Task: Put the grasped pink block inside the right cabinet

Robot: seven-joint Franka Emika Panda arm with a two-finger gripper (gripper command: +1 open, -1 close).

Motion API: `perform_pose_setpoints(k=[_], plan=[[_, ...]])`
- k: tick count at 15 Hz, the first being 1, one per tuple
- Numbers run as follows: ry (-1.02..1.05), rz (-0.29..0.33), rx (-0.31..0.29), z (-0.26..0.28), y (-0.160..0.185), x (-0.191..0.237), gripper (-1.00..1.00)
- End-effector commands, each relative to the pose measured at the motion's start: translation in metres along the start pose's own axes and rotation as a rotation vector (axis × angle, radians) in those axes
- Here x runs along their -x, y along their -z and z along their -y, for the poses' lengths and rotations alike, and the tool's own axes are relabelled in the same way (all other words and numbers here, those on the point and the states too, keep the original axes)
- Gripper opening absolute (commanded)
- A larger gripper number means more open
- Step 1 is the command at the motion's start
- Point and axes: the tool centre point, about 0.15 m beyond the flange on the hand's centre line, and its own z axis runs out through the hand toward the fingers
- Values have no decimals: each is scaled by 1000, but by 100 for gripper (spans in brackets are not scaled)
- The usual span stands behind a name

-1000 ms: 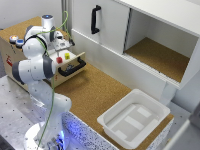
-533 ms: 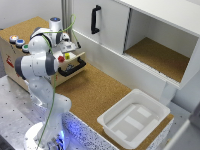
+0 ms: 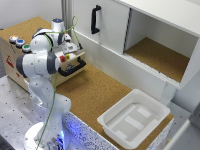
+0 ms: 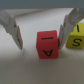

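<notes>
The wrist view shows the gripper (image 4: 41, 36) from close up: two pale, wedge-shaped metal fingers (image 4: 13, 31) spread apart, with the pink block (image 4: 48, 43) between them. The block is a small, matte reddish-pink cube with dark letters on its faces. One finger is at or against the block's edge; the other stands clear of it, so the jaws are apart and not clamped. Just beside the pink block sits a yellow block (image 4: 76, 38) of the same size, also lettered. Both rest on a pale, smooth surface.

In the exterior view, the white, rounded Panda arm (image 3: 39, 62) rises from a speckled grey base at the exterior view's left and bends over a low beige drawer unit (image 3: 10, 59) with a curved black handle (image 3: 73, 68). Its hand is in view over the open drawer, and the blocks can be seen here.

A brown, grainy cork counter (image 3: 95, 92) runs toward the exterior view's right, where a shallow white plastic bin (image 3: 120, 132) with rounded corners sits.

Farther back is a white door panel (image 3: 107, 27) bearing a black vertical handle (image 3: 95, 19). Beside it, the right cabinet (image 3: 162, 56) stands open, a boxy white-walled compartment with a cork-textured floor, well apart from the arm.
</notes>
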Motion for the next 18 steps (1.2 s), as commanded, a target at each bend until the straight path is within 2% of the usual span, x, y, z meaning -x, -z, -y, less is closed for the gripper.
perform_pose_setpoints(k=[1, 3, 5, 9, 12, 14, 16, 18], plan=[[-56, 22, 30, -2, -8, 0, -100], [-89, 12, 27, -1, 0, 0, -100], [-207, -51, 5, -14, 31, 7, -100], [-371, -105, 131, -35, 112, 28, -100], [-548, -111, 205, -52, 160, 63, -100], [-660, -95, 249, -61, 173, 96, -100], [-765, -89, 257, -70, 175, 134, -100], [-884, -111, 259, -80, 172, 174, -100]])
